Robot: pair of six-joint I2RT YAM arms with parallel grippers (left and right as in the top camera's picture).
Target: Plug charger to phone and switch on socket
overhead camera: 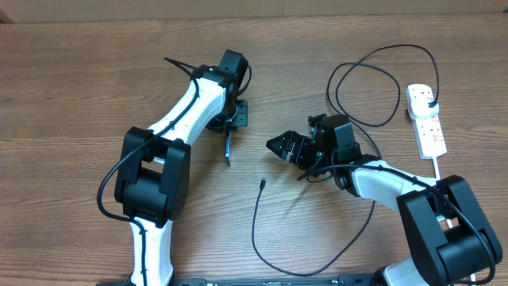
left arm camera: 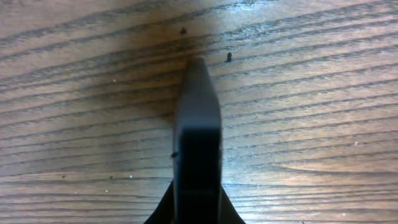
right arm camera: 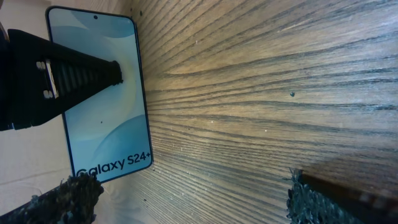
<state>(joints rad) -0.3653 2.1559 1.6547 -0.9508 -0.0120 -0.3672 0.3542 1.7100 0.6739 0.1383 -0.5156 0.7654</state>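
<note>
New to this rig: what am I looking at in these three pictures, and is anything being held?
Two robot arms work at a wooden table. One picture looks down from above. The other two come from cameras on each arm's wrist.

The left gripper has its fingers shut on the phone, holding it on edge on the table. The right wrist camera faces its lit screen. The right gripper is open and holds nothing.

Also on the table is a white power strip. The black charger cable is plugged into it, and its free tip lies near the phone, not yet connected.
</note>
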